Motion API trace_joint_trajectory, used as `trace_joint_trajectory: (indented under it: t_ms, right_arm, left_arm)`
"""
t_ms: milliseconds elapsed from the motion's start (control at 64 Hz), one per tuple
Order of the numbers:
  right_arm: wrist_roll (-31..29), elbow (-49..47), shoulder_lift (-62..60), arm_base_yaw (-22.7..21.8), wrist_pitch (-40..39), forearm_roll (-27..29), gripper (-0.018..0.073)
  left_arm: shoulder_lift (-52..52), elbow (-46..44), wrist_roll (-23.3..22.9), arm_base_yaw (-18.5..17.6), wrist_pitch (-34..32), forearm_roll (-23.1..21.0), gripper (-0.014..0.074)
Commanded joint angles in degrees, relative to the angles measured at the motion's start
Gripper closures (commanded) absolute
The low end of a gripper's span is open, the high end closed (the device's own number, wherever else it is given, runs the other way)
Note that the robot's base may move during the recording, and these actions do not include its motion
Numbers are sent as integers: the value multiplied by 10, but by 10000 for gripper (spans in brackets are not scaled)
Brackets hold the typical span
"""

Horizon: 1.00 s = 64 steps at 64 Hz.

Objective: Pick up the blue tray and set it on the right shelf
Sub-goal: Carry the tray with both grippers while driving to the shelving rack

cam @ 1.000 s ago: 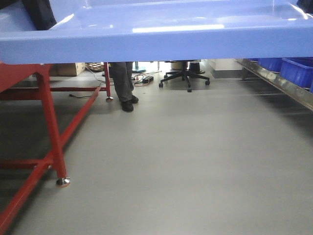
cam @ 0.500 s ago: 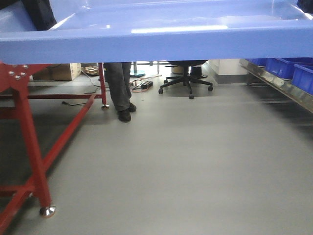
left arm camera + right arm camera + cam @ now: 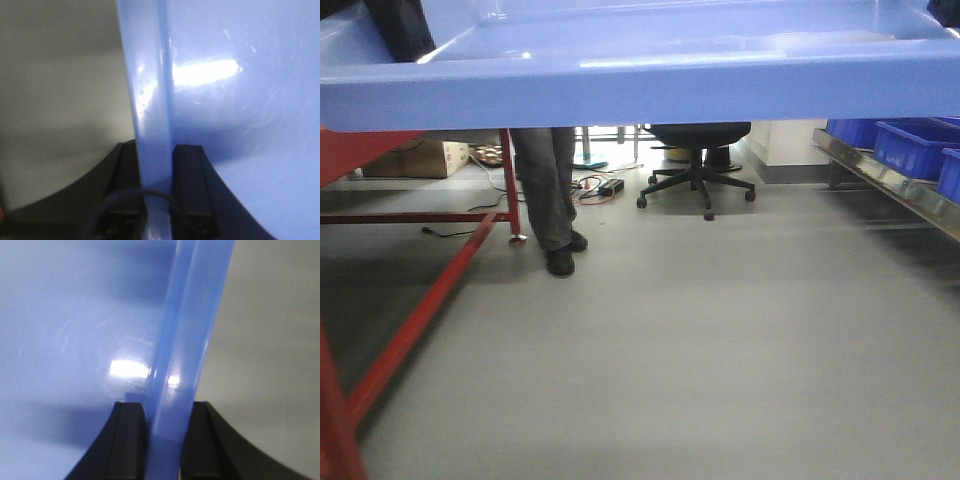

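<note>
The blue tray (image 3: 640, 85) hangs in the air across the top of the front view, its near rim filling the width. My left gripper (image 3: 156, 165) is shut on the tray's left rim (image 3: 150, 100), one black finger on each side. My right gripper (image 3: 167, 420) is shut on the tray's right rim (image 3: 190, 330) in the same way. The right shelf (image 3: 895, 180) shows as a shiny steel lip along the right edge of the front view, lower than the tray.
A red-framed table (image 3: 410, 310) stands at the left. A person's legs (image 3: 548, 200) are beside its far leg, with a black office chair (image 3: 698, 160) behind. Dark blue bins (image 3: 915, 145) sit on the shelf. Cables (image 3: 595, 187) and a cardboard box (image 3: 415, 158) lie on the grey floor.
The scene has slid left and down in the front view: the foot of the red table's near leg has left the frame, the person and chair look closer. Both grippers still hold the tray.
</note>
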Motion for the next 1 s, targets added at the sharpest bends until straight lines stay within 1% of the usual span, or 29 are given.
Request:
trace_joint_trajectory:
  t_ms: [0, 984]
  right_arm:
    - [-14, -18, -16, 5, -46, 5, 502]
    - [-14, -18, -16, 5, -46, 5, 502]
  left_arm:
    - [-19, -13, 15, -9, 56, -17, 645]
    - [-19, -13, 15, -9, 56, -29, 645]
